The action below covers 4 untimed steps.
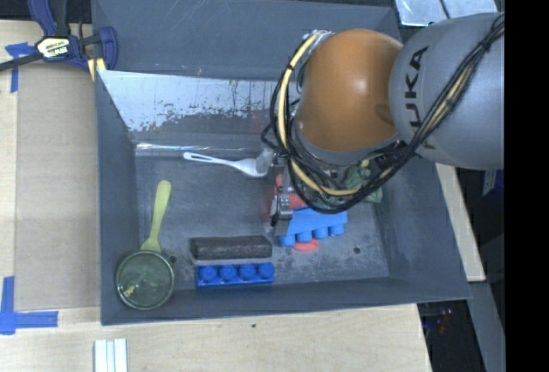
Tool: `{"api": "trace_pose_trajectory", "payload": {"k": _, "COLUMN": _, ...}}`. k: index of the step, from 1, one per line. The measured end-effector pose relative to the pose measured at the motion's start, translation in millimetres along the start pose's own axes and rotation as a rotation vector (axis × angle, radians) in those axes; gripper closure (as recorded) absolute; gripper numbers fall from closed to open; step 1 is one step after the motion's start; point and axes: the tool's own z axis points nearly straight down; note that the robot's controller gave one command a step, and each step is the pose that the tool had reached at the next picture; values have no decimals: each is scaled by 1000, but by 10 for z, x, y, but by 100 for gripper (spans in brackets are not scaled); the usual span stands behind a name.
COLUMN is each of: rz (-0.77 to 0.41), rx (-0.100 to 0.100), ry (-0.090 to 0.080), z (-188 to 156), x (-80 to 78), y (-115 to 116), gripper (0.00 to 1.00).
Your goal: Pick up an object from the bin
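- The grey metal bin [403, 216] is holding a handful of loose things, all lying flat on its floor.
- The gripper [280, 209] is hanging low in the bin, near the middle of the floor. It is sitting beneath the arm's orange cover [347, 87] and its loops of cable.
- How wide the gripper is standing I cannot tell, because the cover and cables are hiding most of it. Nothing is showing as held.
- A chunky blue toy brick [316, 226] is lying just beside the gripper, on its right in the view and slightly toward the near wall. It is the closest thing to the gripper, but whether the two are touching is not clear.
- A small red piece [305, 245] is lying against the near edge of that brick, just below and to the right of the gripper.
- A white plastic fork [225, 161] is lying near the gripper, up and to its left, with the tines pointing toward it.
- A dark grey bar [230, 248] is lying below and to the left of the gripper.
- A long blue brick [234, 274] is lying just beside the bar, parallel to it, on the side away from the gripper.
- A round green strainer [146, 279] is sitting well apart from the gripper, in the near left corner. Its pale green handle is pointing toward the far wall.
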Motion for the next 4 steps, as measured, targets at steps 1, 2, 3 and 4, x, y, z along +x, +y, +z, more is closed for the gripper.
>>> {"api": "trace_pose_trajectory", "payload": {"k": 1, "rz": 3, "rx": -1, "ry": -9, "z": -48, "x": -16, "y": -4, "gripper": 0}}
{"api": "trace_pose_trajectory", "payload": {"k": 2, "rz": 30, "rx": -1, "ry": -8, "z": -403, "x": -14, "y": 120, "gripper": 0}}
{"api": "trace_pose_trajectory", "payload": {"k": 3, "rz": 136, "rx": -1, "ry": -9, "z": -624, "x": -138, "y": 55, "gripper": 0}}
{"api": "trace_pose_trajectory", "payload": {"k": 4, "rz": 166, "rx": -4, "ry": -16, "z": -982, "x": -291, "y": 238, "gripper": 0}}
